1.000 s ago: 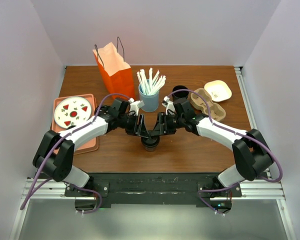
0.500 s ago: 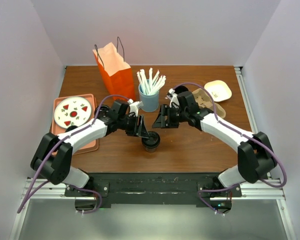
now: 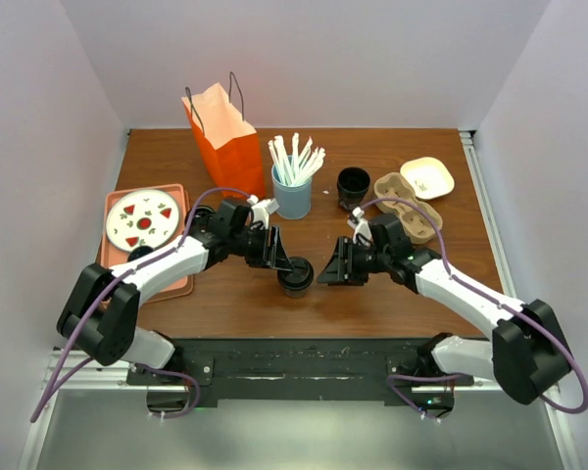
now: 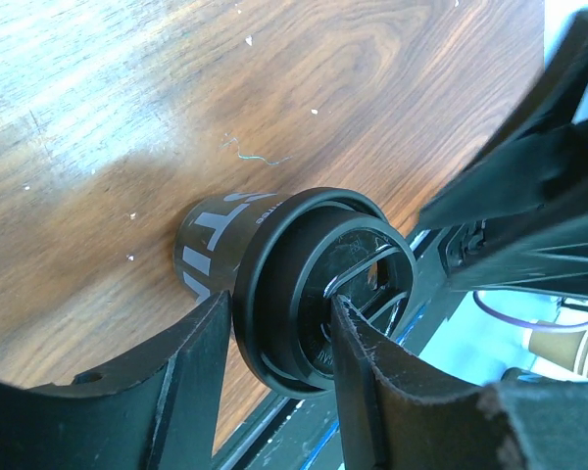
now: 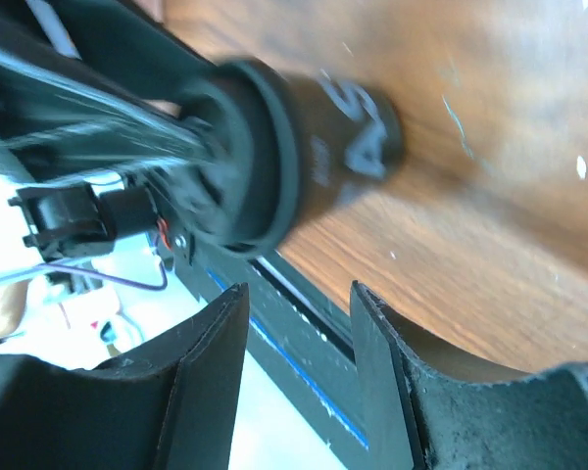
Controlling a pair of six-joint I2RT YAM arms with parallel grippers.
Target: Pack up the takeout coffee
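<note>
Takeout coffee [image 3: 296, 282] stands upright on the wooden surface [image 3: 392, 304], on the near side of the blue straw holder [image 3: 292, 199] and apart from it. Left end effector [image 3: 290, 266] is closing on the cup. Its wrist view shows one finger beside the rim of the black lid [image 4: 314, 284] and the other over its top. Right end effector [image 3: 326, 275] is released, jaws spread with nothing between them. It sits near-right of the straw holder, just beside the cup but not touching it. All-black cup [image 3: 353, 183] stands just right of the straw holder, and the orange paper bag [image 3: 225, 137] is to its left.
</note>
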